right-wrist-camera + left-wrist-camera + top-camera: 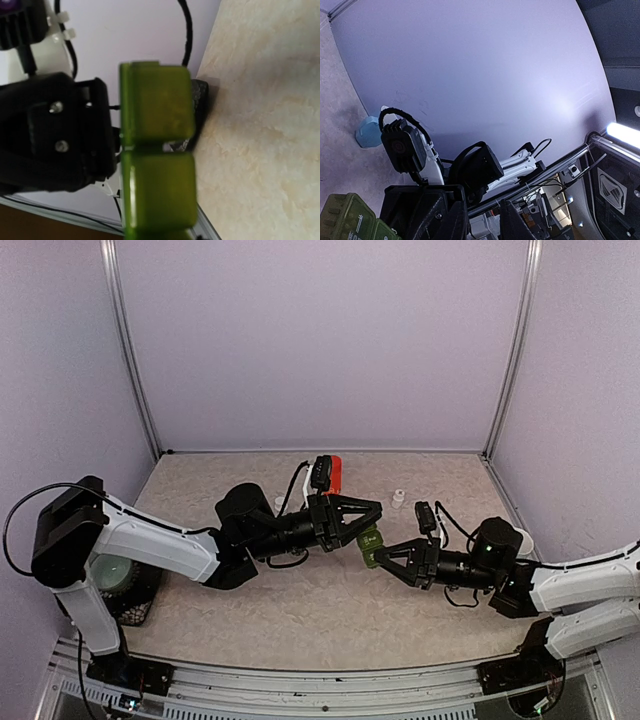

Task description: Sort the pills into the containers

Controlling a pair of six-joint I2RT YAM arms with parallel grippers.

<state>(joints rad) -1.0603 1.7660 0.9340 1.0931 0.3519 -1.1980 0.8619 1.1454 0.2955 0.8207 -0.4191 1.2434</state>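
Note:
The containers [369,543], a small green strip of joined compartments, hang above the table's middle. My right gripper [390,558] is shut on the strip from the right. In the right wrist view the containers [157,165] fill the centre with their lids up. My left gripper [376,520] reaches in from the left, its tips just above and against the strip. From the left wrist, its black fingers [454,220] stand slightly apart with nothing between them, and the containers [347,220] lie outside the left finger. The pills are out of view.
A red-orange object [334,474] sits behind the left wrist. A small white bottle-like piece [398,497] stands at mid-back. A pale blue mug [368,131] rests near the right wall. A pale green round thing [112,575] sits on a black block at far left.

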